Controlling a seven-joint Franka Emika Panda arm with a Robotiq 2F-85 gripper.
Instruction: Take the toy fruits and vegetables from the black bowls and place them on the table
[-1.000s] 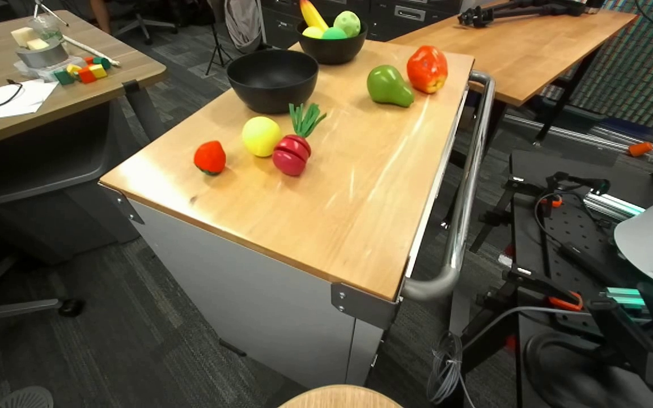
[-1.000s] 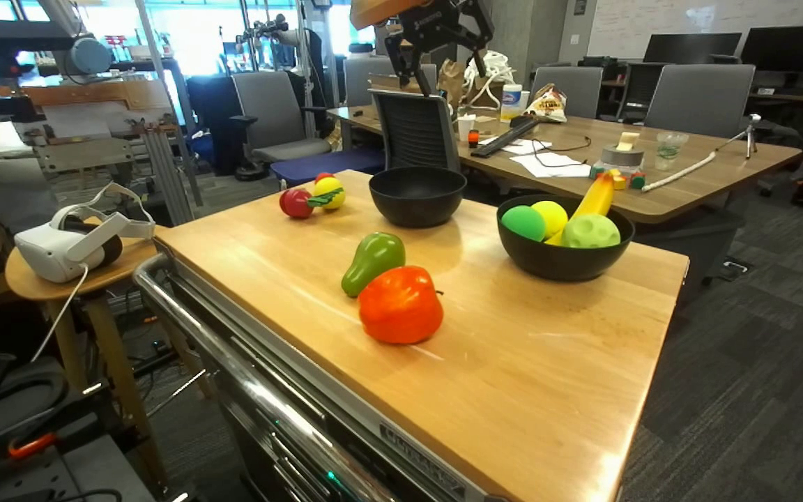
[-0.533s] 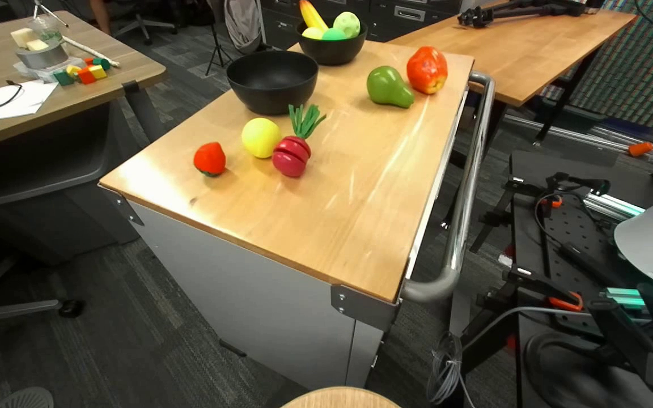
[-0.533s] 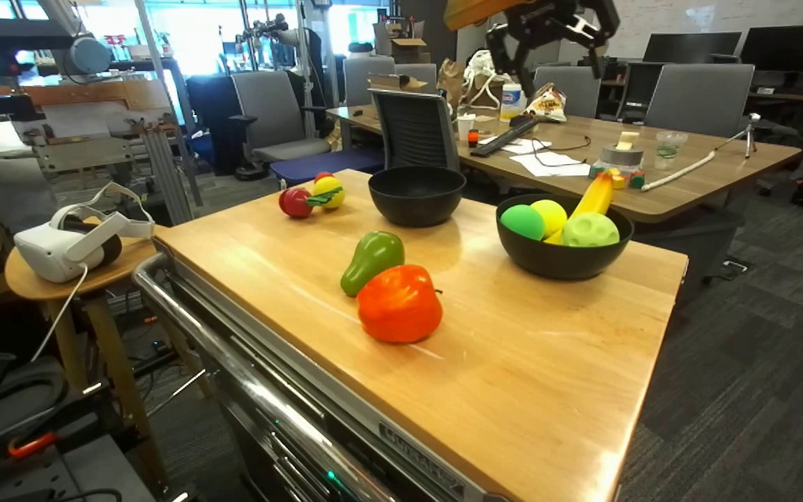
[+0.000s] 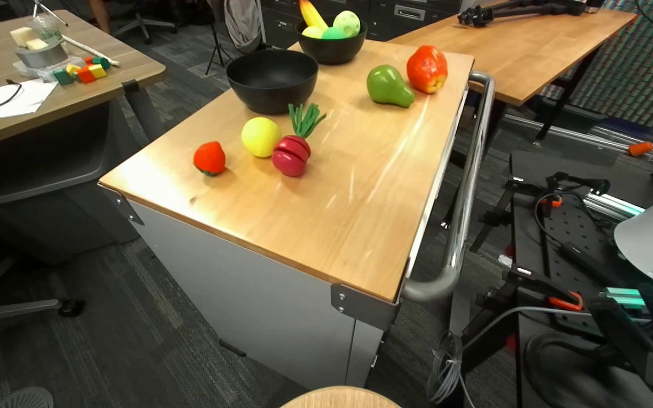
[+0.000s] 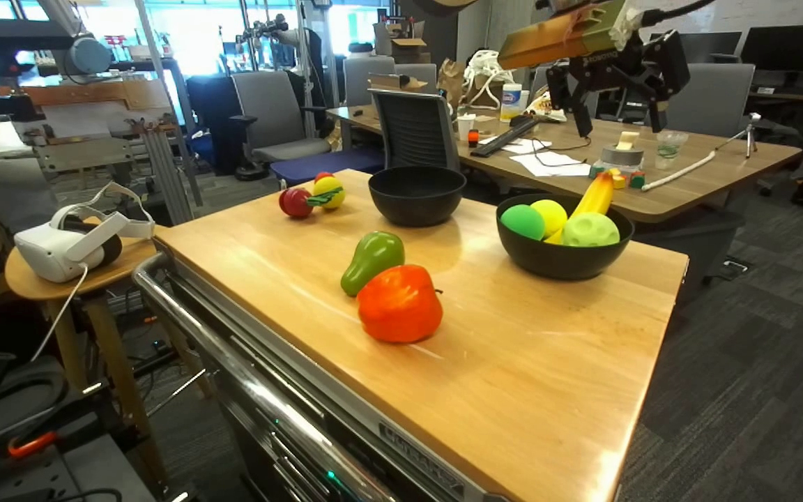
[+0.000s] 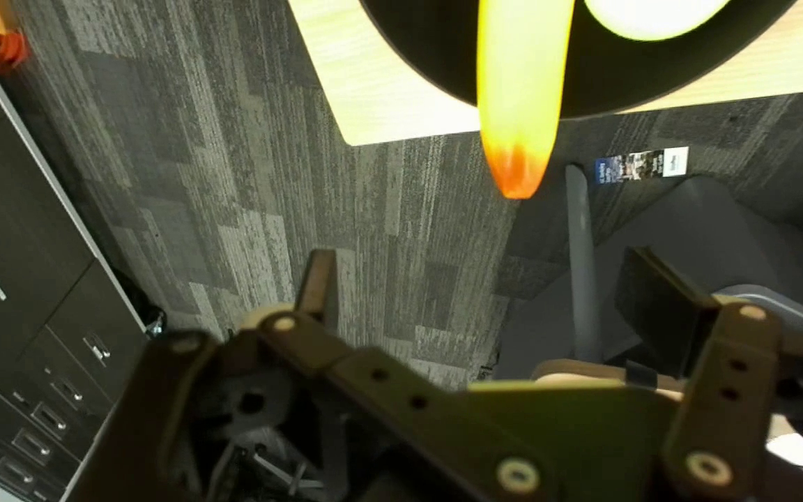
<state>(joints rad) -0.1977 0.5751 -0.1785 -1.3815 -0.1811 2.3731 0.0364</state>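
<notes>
In an exterior view the yellow banana leans in the right-hand black bowl, its long axis slanting up over the far rim, the orange tip pointing up, far and right. Beside its lower end sit a green ball, a yellow ball and a dimpled light-green ball. In the wrist view that tip shows past the rim and past the edge of the light-wood table, toward the gripper, whose jaws stand wide apart, carpet showing between them. The left-hand black bowl stands farther off. Left of the loaded bowl and nearer, a green pear-shaped toy points its narrow end near and left, just beside a red-orange pepper whose stem points right. In an exterior view the radish lies with its leaves pointing far and right, close beside a yellow round fruit, a red tomato to their left
</notes>
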